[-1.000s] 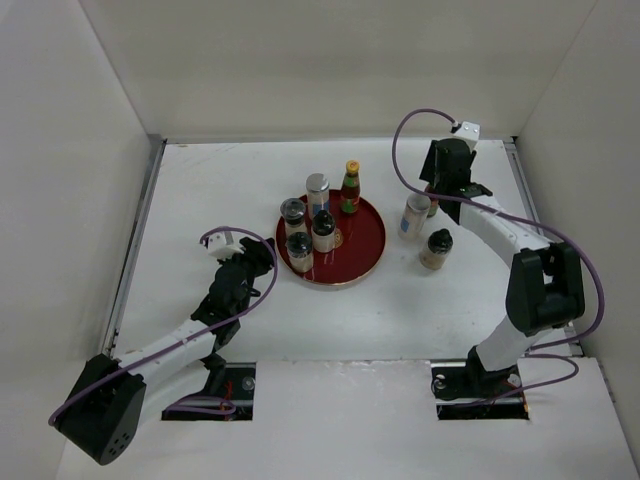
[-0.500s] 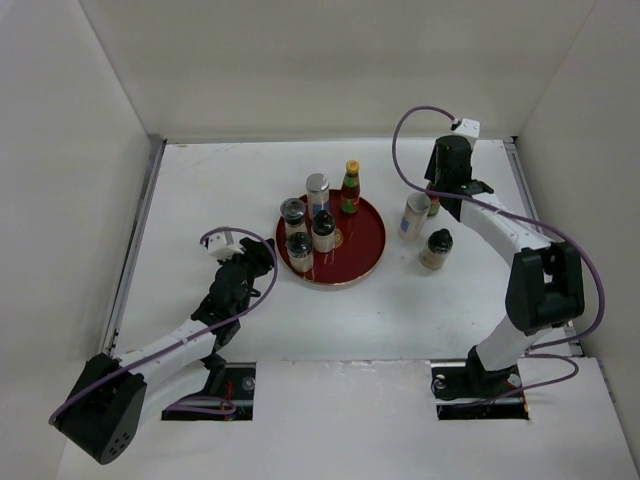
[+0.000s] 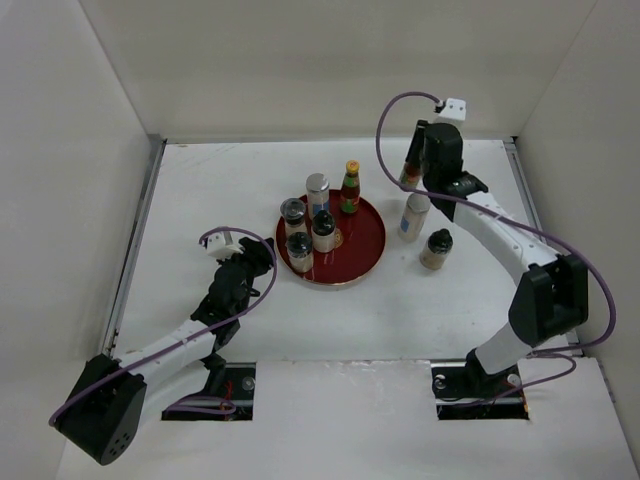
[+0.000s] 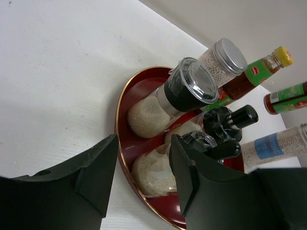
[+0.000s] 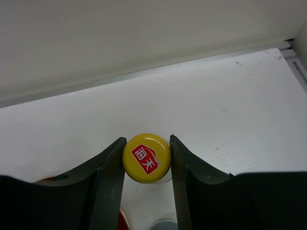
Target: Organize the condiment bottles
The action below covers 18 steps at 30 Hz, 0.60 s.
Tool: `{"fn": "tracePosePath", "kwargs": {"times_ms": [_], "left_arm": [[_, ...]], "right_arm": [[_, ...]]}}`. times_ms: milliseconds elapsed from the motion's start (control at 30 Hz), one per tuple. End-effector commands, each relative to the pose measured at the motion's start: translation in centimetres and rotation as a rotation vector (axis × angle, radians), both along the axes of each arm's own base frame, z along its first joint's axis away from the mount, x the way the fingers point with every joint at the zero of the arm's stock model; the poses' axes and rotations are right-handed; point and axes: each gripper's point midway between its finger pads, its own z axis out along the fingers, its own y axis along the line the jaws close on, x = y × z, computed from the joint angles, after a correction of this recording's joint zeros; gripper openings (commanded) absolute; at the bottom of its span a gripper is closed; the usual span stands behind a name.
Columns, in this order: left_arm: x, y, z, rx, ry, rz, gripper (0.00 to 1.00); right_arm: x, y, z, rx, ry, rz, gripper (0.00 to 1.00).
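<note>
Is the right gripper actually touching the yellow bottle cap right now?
Touching. The right wrist view shows both fingers of the right gripper pressed against opposite sides of the yellow cap, no gap.

The right hand [image 3: 418, 165] grips a red sauce bottle [image 3: 409, 172]; 2 spice jars [image 3: 414, 216] stand just below it, the red tray [image 3: 358, 252] to its left.

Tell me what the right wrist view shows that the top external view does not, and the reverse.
Only the right wrist: the red logo on the yellow cap. Only the top: the five bottles on the red tray, a black-lidded jar beside it, the left end effector. Both: the edge of the red tray, the silver lid of a jar, the right end effector shut on the sauce bottle, near the back wall.
</note>
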Motion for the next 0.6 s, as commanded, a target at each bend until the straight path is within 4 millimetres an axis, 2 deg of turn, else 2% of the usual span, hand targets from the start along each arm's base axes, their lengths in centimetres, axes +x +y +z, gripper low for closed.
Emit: {"fn": "tracePosePath", "kwargs": {"times_ms": [0,300,567], "left_arm": [[0.1,-0.2,1.2,-0.037,-0.043,-0.007,0.46],[-0.1,0.0,1.6,-0.044,-0.063,0.002,0.46],[0.0,-0.1,1.4,-0.046,-0.054,-0.001,0.46]], "right_arm": [[-1.1,3.8,7.7,0.107,-0.229,0.094,0.28],[-4.1,11.3,3.9,0.127,-0.162,0.250,0.28],[-5.1,15.5,0.9,0.138,-0.105,0.325,0.28]]}}
